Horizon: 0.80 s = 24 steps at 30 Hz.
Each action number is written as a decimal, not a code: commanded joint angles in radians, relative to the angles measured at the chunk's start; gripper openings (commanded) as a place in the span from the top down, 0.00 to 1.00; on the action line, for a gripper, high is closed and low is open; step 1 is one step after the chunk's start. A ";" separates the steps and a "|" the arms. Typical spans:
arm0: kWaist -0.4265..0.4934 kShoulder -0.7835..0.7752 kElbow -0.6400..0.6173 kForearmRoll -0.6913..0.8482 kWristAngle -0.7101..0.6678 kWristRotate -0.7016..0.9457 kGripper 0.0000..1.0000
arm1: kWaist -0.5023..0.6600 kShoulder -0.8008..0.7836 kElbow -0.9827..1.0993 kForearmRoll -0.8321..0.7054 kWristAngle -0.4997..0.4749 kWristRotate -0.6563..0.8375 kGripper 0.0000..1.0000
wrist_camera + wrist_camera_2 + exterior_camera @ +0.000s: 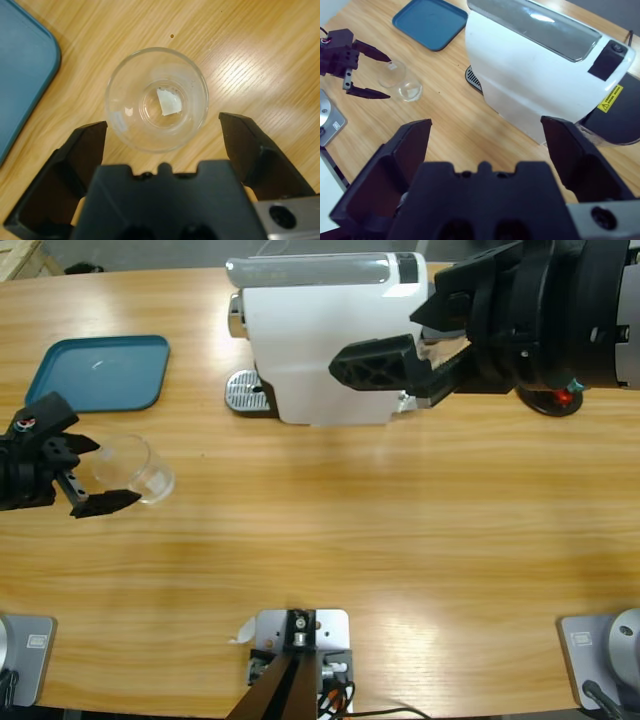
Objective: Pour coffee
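The glass tumbler (156,99) is seen standing upright on the wooden table (400,540), its mouth turned upward, so that the bare base can be looked into from the left wrist view. No coffee is visible in it; only a small pale patch shows at the bottom, and where any coffee is cannot be told from these views. The left gripper is held level with the tumbler, jaws spread wide on either side of the rim and not touching it, presumably so that the glass can be seized and carried to the machine. Nothing is held.

Beyond the tumbler and to one side of the left gripper, the teal tray (100,372) is left bare. The white coffee machine (320,350) stands well apart from the left gripper, its drip grille (243,392) unoccupied, which is judged to be where the glass is meant to go.

The right gripper (410,365) is held above the machine, jaws wide open and empty, seemingly poised over the lid.
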 commanded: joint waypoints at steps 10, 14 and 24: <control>0.032 0.098 -0.001 -0.049 -0.063 0.061 0.59 | 0.009 0.006 0.048 -0.034 0.025 0.011 0.00; 0.032 0.097 -0.002 -0.049 -0.085 0.069 1.00 | 0.009 0.003 0.056 -0.034 0.030 0.011 0.00; 0.079 0.066 -0.130 -0.041 -0.043 0.225 1.00 | 0.009 -0.021 0.082 -0.032 0.031 0.014 0.00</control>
